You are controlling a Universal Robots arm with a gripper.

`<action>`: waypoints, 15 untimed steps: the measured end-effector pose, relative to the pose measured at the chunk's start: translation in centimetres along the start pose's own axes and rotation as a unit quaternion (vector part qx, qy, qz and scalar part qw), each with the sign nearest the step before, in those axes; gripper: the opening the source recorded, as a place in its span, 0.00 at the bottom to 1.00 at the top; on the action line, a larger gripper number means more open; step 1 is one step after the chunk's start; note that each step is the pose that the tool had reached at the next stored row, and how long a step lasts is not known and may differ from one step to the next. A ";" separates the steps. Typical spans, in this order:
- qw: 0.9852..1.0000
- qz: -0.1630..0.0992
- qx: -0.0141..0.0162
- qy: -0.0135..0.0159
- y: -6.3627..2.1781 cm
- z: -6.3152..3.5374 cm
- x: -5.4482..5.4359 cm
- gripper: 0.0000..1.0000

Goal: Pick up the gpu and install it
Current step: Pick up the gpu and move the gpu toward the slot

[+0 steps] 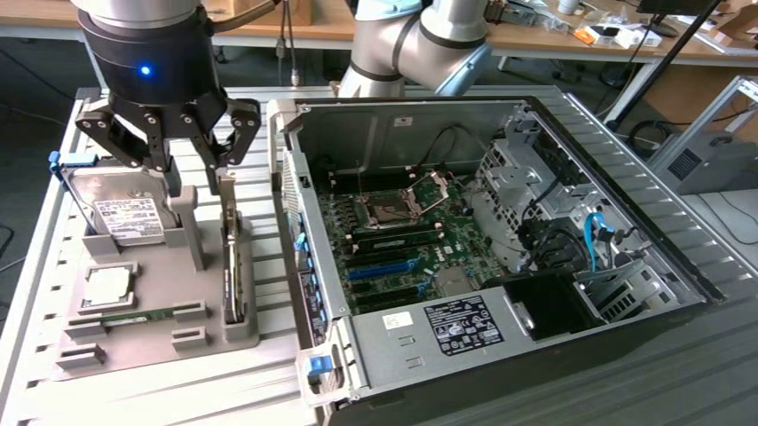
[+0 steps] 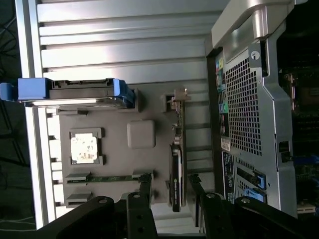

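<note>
The tool [image 2: 168, 185] stands partly open, holding nothing, with the gpu [image 2: 177, 149] upright in its grey holder [image 2: 117, 167] between its fingers. Judging by this, lifting it and installing it in the computer case [image 1: 403, 111] beside the tool both remain.

No text could be read anywhere. The white label [image 1: 126, 216] on the hard drive [image 1: 101, 185] carried dark print too small to make out. The black-and-white sticker [image 1: 457, 321] on the power supply [image 1: 403, 348] held fine lines and small symbols, likewise illegible.
</note>
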State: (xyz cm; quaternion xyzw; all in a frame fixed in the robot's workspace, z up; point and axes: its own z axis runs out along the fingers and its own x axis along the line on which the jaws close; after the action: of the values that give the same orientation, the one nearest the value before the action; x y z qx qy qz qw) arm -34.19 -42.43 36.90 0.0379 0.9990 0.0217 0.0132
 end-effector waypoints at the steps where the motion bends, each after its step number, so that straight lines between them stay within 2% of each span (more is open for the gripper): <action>1: 1.000 0.000 0.000 0.000 -0.06 0.02 0.0 0.42; 15: 1.000 0.000 0.000 0.000 -1.14 0.37 -0.1 0.42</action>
State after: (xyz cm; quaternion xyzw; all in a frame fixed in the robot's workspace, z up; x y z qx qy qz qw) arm -34.20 -43.55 36.48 0.0379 0.9990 0.0217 0.0133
